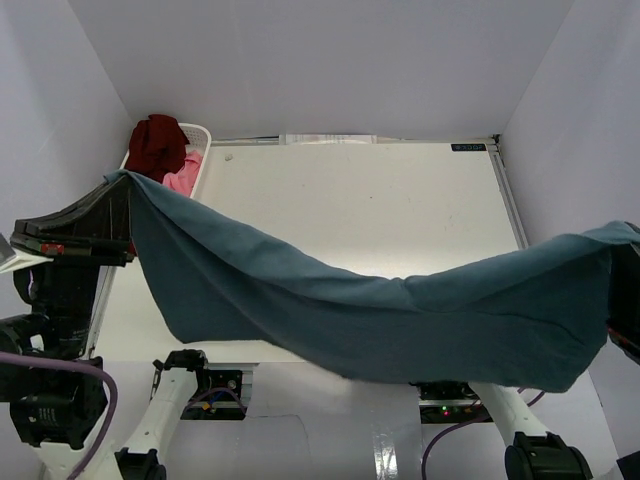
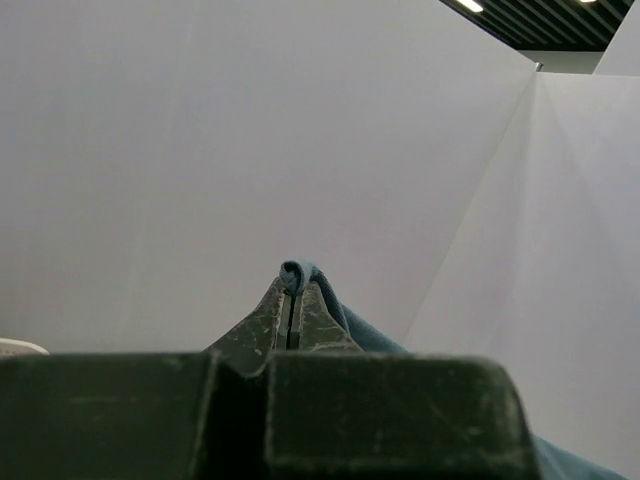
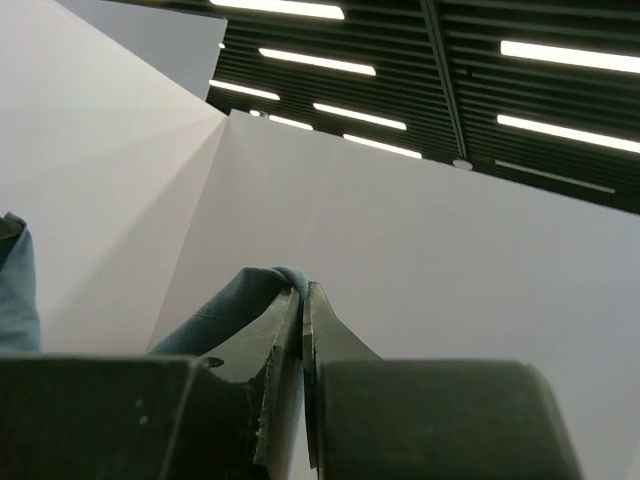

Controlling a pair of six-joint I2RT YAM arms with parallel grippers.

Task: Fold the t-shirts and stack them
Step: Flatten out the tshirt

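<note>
A dusty teal-blue t-shirt [image 1: 380, 310] hangs stretched in the air above the table, sagging in the middle. My left gripper [image 1: 118, 182] is raised at the far left and is shut on one end of it; a small roll of teal cloth [image 2: 296, 271] shows pinched at the tips of my left gripper [image 2: 294, 288]. My right gripper [image 3: 304, 292] is shut on the other end at the far right, with cloth [image 3: 245, 290] draping off its left finger. A dark maroon t-shirt [image 1: 156, 145] and a pink t-shirt [image 1: 183, 175] lie in the basket at the back left.
The white laundry basket [image 1: 200, 131] stands at the table's back left corner. The white table [image 1: 380, 200] lies under the hanging shirt. White walls close in the back and both sides. Both arm bases sit at the near edge.
</note>
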